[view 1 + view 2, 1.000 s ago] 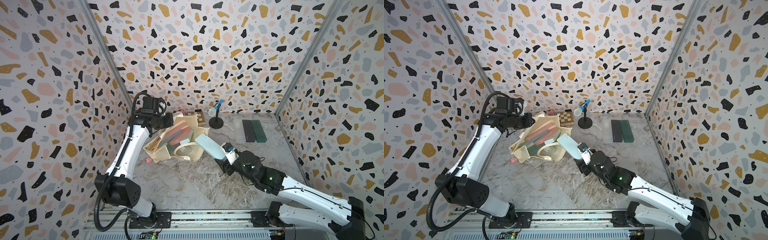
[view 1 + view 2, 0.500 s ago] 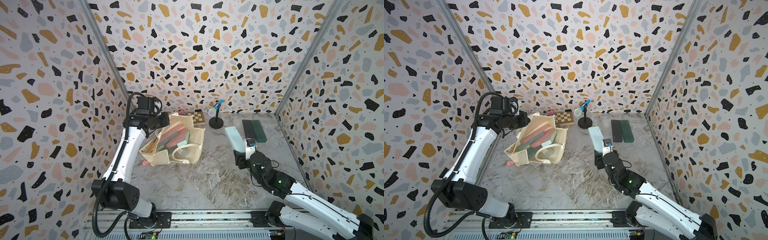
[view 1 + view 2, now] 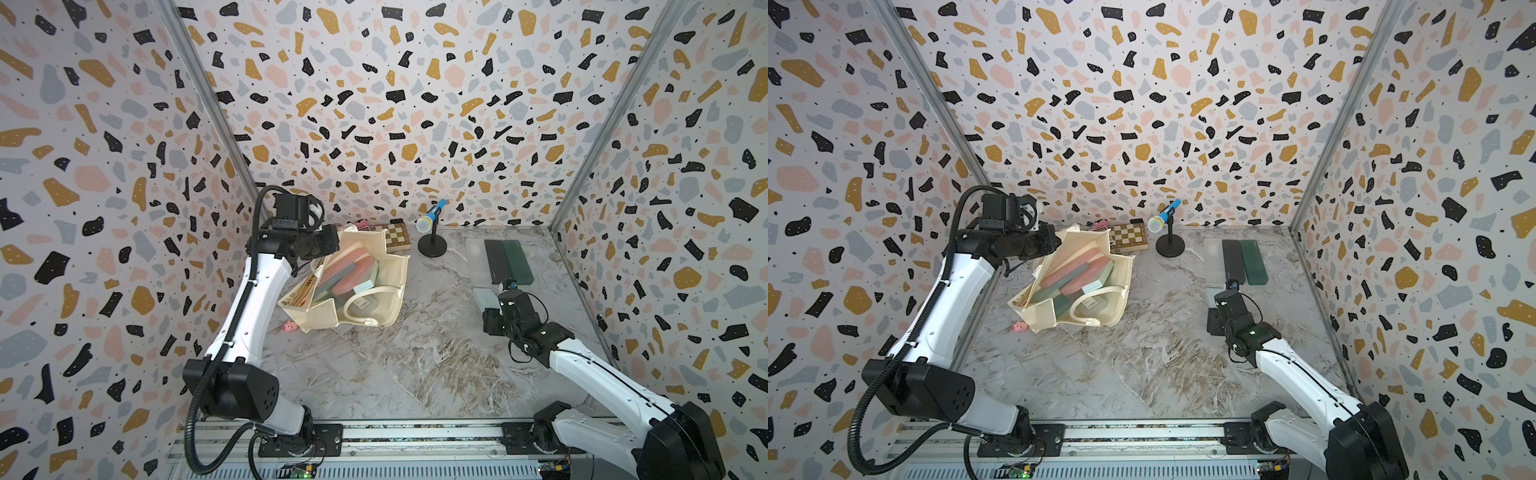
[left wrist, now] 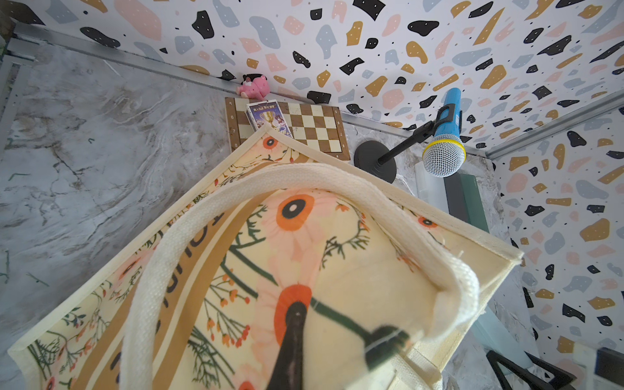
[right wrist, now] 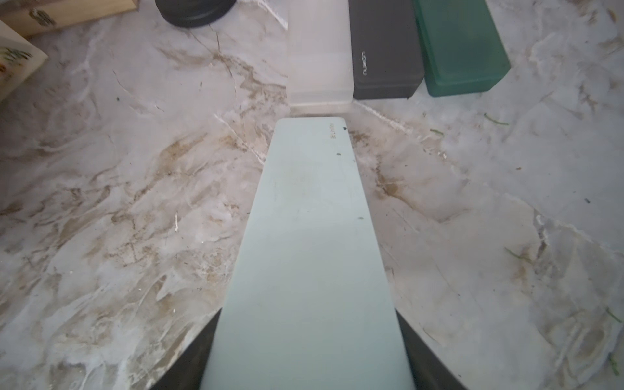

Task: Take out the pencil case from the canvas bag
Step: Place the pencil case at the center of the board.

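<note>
In both top views the left arm rises from the near rail and bends at the elbow, its forearm level and pointing toward the back wall. Its end effector (image 3: 330, 246) is shut tight on the upper edge of the large cream floral-print canvas bag (image 3: 376, 303), and the bag's mouth gapes toward the camera. Flat pink and grey-green cases (image 3: 353, 272) lie stacked inside. The right arm stretches low and forward from the near right corner, wrist pitched down. Its end effector (image 3: 493, 301) is part-way open and clamped on the sides of a long pale mint rectangular pencil case (image 3: 482, 296) — outside the bag and well apart from it, on the right side of the marble-patterned table (image 3: 415, 353).

The left wrist view looks along the bag's printed face. The white rope handle (image 4: 236, 189) arches across it, and dark blurred fingers (image 4: 292, 341) lie against the fabric. Beyond the rim stand a brown checkered chessboard (image 4: 314, 126) and a blue toy microphone on a black stand (image 4: 444, 152).

In the right wrist view the pencil case runs straight out between the two dark fingers (image 5: 427, 351). Its far end is just short of a row of three cases — a translucent white case (image 5: 317, 50), a dark grey case (image 5: 385, 50) and a green case (image 5: 462, 44). Whether it touches the table I cannot tell.
</note>
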Robot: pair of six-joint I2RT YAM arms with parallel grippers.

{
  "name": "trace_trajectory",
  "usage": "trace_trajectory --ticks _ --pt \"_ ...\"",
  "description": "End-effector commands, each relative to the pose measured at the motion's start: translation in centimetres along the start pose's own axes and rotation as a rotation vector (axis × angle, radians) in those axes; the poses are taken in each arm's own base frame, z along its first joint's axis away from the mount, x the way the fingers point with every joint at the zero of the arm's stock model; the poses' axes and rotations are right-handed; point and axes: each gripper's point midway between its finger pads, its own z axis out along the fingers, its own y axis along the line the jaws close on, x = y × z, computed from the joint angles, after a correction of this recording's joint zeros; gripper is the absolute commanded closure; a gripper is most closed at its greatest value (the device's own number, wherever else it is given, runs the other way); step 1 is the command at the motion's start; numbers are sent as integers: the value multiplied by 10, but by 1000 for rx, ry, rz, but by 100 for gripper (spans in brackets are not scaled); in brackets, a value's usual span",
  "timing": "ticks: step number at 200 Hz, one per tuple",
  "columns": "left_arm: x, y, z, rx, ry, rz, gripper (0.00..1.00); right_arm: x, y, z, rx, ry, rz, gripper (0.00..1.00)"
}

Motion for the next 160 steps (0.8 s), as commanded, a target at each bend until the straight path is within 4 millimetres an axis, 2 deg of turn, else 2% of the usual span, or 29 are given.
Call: trace_trajectory --ticks 1,48,104,137,160 --pt "-5 -7 -11 35 -32 -5 100 8 -5 6 31 58 0 49" --pt "-3 -9 -10 49 -24 -7 100 34 -8 26 54 199 -21 42" --pt "-4 -11 -11 57 -27 -6 100 63 -16 43 60 336 -30 29" --pt "-4 -11 -12 60 -27 -5 100 66 -18 47 69 349 -28 17" --pt "-4 -15 -12 86 -23 -10 100 53 -18 43 71 307 -21 15"
